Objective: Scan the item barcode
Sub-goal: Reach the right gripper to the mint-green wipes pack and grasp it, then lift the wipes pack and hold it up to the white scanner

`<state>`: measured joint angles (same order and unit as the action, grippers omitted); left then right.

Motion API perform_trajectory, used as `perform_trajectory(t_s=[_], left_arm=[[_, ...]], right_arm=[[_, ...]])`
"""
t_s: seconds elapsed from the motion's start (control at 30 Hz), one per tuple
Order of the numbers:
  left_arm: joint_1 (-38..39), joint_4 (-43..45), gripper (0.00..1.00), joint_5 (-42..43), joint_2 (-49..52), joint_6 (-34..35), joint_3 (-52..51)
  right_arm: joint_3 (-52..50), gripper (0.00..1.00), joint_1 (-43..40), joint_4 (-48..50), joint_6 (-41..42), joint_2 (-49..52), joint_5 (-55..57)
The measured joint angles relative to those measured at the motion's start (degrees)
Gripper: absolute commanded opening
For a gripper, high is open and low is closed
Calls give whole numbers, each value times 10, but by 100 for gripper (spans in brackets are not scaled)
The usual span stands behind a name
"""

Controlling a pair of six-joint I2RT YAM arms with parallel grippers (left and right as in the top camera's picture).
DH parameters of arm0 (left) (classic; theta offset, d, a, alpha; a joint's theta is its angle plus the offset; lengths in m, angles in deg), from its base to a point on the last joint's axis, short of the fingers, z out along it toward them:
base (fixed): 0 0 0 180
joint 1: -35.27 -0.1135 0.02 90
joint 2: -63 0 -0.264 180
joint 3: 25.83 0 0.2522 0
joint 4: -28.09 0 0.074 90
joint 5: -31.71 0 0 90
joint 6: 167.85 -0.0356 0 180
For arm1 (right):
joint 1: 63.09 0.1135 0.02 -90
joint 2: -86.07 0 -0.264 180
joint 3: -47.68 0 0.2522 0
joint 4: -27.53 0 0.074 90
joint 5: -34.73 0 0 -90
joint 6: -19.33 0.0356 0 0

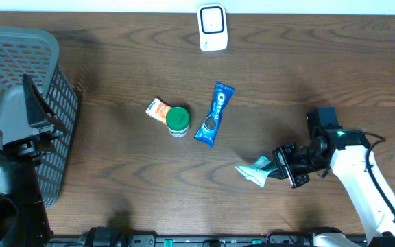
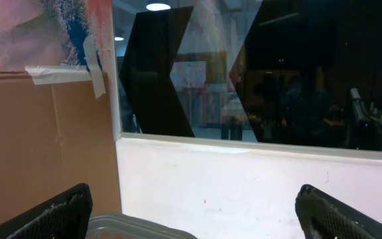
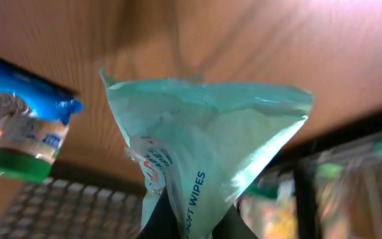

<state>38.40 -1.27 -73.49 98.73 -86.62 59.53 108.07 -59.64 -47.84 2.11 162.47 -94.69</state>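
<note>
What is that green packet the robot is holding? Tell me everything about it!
The wipes packet is a soft, crinkly pack of pale mint-green plastic, printed with "SOFT WIPES" in blue. The right gripper is shut on one end of it, so it sticks out toward the Oreo pack, above the wooden table. Its far end is spread out wide.
</note>
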Motion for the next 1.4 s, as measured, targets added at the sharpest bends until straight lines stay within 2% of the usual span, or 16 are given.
perform_trajectory(t_s=[0.2, 0.37, 0.53, 0.63, 0.8, 0.93, 1.23, 1.4], left_arm=[[0, 0, 98, 0, 0, 0, 0], [0, 0, 98, 0, 0, 0, 0], [0, 0, 98, 0, 0, 3, 0], [0, 0, 98, 0, 0, 15, 0], [0, 0, 97, 0, 0, 30, 0], [0, 1, 98, 0, 0, 53, 0], [0, -7, 98, 0, -67, 77, 0], [0, -10, 98, 17, -134, 78, 0]], right_arm=[[0, 2, 0, -1, 70, 20, -97], [0, 2, 0, -9, 45, 27, -125], [0, 1, 0, -94, 17, 27, -105], [0, 2, 0, -145, 38, 27, -116], [0, 2, 0, -148, 88, 27, -182], [0, 2, 0, -98, 138, 27, -217], [0, 2, 0, 149, 194, 27, -228], [1, 1, 0, 195, 198, 27, -224]])
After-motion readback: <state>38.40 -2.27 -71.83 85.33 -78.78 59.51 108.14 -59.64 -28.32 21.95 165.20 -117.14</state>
